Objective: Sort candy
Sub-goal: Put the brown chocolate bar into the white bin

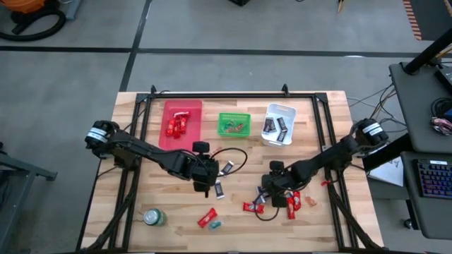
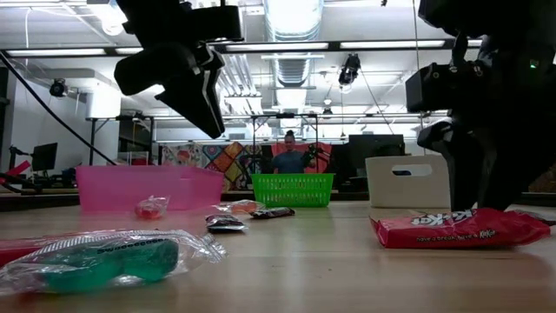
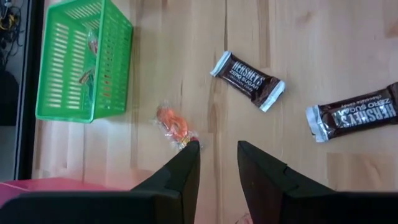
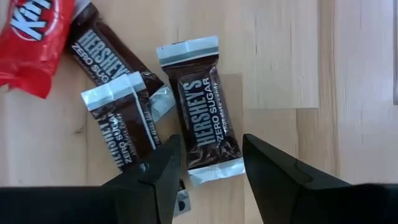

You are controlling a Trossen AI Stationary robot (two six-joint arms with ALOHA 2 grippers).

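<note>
Right hand (image 4: 211, 177) hangs fingers apart over a brown Hershey's candy (image 4: 202, 112) on the surface (image 4: 280, 56). Left hand (image 3: 217, 158), fingers apart, holds nothing beside an orange sweet (image 3: 173, 123)

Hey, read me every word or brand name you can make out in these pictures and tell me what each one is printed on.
"HERSHEY'S ZERO SUGAR": on the upright brown bar, and on two brown bars beside it.
"HERSHEY'S ZERO SUGAR": brown bar near the green basket.
"HERSHEY'S": second brown bar; smaller print "ZERO SUGAR".
"KitKat": red wrapper.
"Ki": cut-off red wrapper.
</note>
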